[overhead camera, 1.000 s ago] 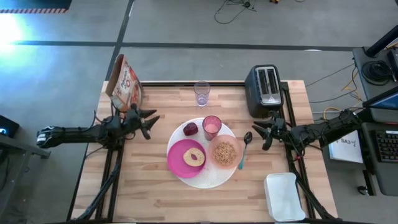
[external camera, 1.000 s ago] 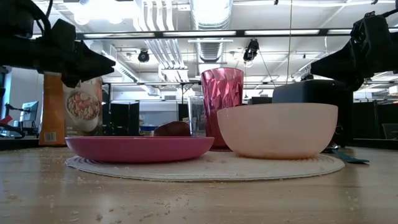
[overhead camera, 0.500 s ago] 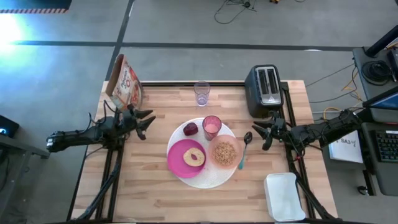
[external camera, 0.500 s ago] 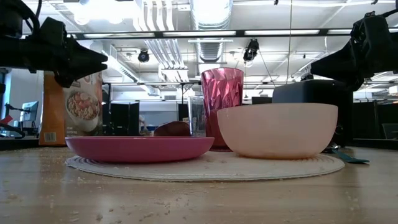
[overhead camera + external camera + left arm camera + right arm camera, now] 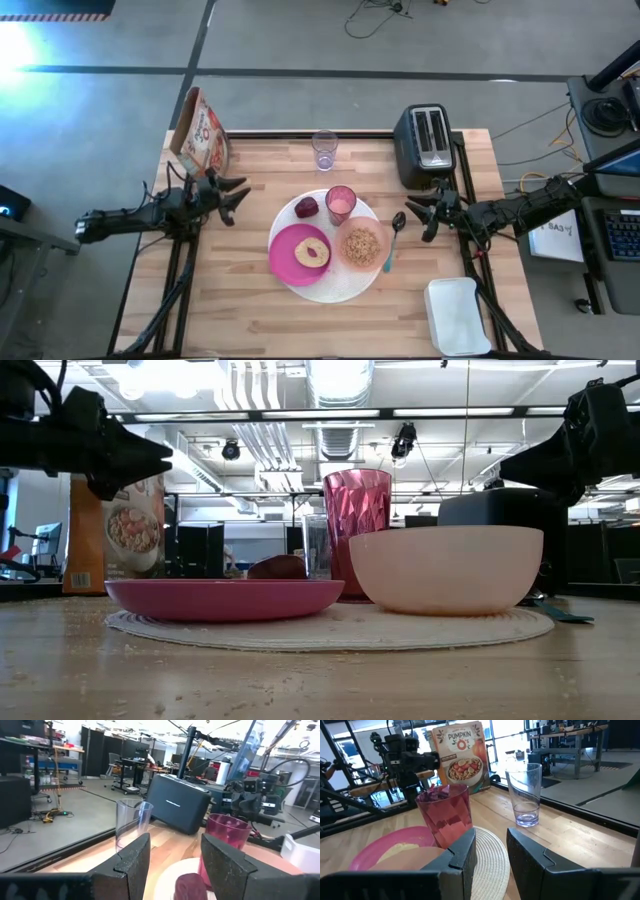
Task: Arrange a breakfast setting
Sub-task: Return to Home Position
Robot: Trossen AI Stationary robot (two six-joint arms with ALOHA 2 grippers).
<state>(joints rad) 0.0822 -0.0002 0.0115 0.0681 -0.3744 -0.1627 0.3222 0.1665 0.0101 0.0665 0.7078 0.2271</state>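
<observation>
Both left fingers (image 5: pixel 131 865) and right fingers (image 5: pixel 462 862) we find spread and empty, flanking the plate (image 5: pixel 335 287) without touching, the spoon (image 5: pixel 391 242) lying nearest the right arm.

Shows a wooden table (image 5: pixel 225 300) on a grey floor. Has an orange pumpkin cereal box (image 5: pixel 200 133) standing upright at the back left corner and a black two-slot toaster (image 5: pixel 428 146) at the back right. Keeps an empty clear glass (image 5: pixel 324 150) upright between them, near the back edge. Carries a white open container (image 5: pixel 457 315) at the front right corner. Bears scattered crumbs across the wood.
</observation>
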